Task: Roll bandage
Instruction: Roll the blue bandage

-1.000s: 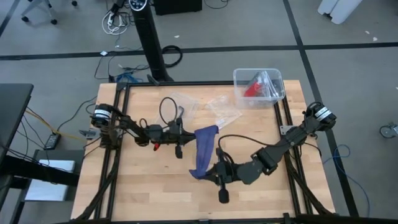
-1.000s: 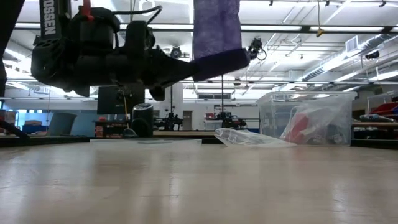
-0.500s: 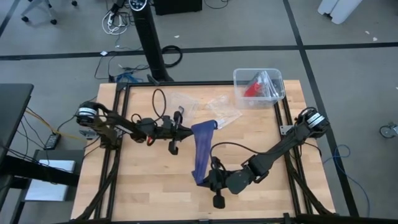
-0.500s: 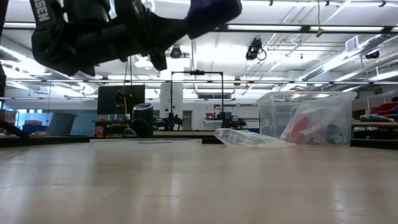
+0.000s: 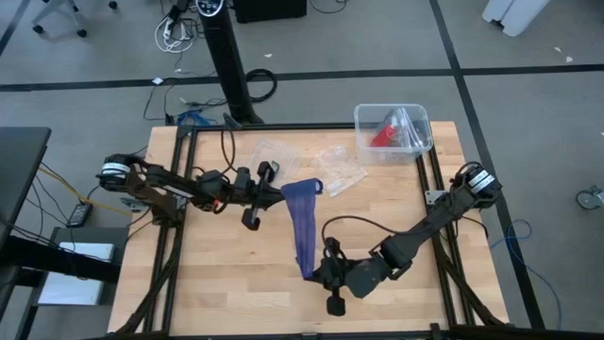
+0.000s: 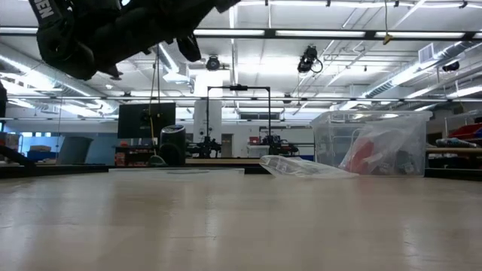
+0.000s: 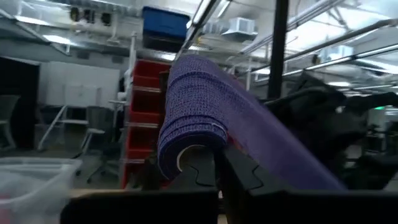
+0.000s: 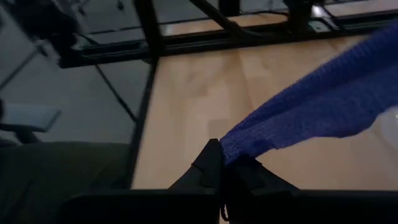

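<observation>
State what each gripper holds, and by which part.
Both hold the bandage: left gripper one end, right gripper the other.

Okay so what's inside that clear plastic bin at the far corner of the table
The clear bin holds a red item and some clear plastic packaging. The packaging overlaps the red item, so anything lying beneath them on the bin's floor cannot be seen.
</observation>
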You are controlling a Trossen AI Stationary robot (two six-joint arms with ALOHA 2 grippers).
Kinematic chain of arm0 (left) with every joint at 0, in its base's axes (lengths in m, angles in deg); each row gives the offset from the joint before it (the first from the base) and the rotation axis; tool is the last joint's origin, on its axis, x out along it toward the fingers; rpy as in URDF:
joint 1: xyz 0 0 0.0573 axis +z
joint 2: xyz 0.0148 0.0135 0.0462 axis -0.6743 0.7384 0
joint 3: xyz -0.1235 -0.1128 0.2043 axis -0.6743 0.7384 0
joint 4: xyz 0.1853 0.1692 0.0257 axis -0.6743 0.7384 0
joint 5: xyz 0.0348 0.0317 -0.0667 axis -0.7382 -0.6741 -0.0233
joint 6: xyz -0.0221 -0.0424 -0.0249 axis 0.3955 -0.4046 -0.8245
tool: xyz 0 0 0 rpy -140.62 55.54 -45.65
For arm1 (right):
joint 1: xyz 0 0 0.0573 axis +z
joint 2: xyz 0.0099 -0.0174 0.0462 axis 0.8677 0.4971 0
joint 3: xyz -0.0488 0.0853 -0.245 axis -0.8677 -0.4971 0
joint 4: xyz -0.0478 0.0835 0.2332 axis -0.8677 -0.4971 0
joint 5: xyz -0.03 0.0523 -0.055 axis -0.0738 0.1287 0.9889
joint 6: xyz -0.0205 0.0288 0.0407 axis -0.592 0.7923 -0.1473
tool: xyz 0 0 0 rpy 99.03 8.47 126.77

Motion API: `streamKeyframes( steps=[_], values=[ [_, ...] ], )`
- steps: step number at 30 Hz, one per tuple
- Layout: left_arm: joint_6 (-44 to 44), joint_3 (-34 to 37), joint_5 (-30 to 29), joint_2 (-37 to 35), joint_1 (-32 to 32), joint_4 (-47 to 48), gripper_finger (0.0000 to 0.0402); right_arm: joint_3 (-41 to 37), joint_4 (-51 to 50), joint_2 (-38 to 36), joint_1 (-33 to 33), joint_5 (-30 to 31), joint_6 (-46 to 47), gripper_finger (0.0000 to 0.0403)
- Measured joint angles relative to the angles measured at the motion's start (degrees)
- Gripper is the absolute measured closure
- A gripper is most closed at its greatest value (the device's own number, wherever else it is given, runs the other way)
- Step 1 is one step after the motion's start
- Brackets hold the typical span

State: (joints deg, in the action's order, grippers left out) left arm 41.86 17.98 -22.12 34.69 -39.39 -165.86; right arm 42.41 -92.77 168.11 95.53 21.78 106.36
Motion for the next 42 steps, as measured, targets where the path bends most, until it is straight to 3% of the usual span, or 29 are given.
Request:
streamKeyframes(
  steps=[10, 21, 32, 42],
  values=[
    [-4.78, -0.02, 8.98, -6.10, -0.01, 0.69, 0.0398, -0.02, -8.73, -0.91, -3.24, 0.30, 0.03, 0.0401],
    [-8.66, -0.04, 15.66, -8.70, -0.51, 0.73, 0.0398, -0.02, -18.22, -5.14, -3.59, 5.08, -0.43, 0.0402],
    [-9.06, -0.04, 19.26, -8.75, -4.36, 0.87, 0.0398, -0.07, -26.16, -6.43, -6.44, 11.48, -2.44, 0.0403],
    [-7.47, -0.04, 19.78, -8.52, -9.87, 7.18, 0.0398, -0.07, -28.14, -7.25, -8.98, 16.27, -9.05, 0.0403]
  ],
)
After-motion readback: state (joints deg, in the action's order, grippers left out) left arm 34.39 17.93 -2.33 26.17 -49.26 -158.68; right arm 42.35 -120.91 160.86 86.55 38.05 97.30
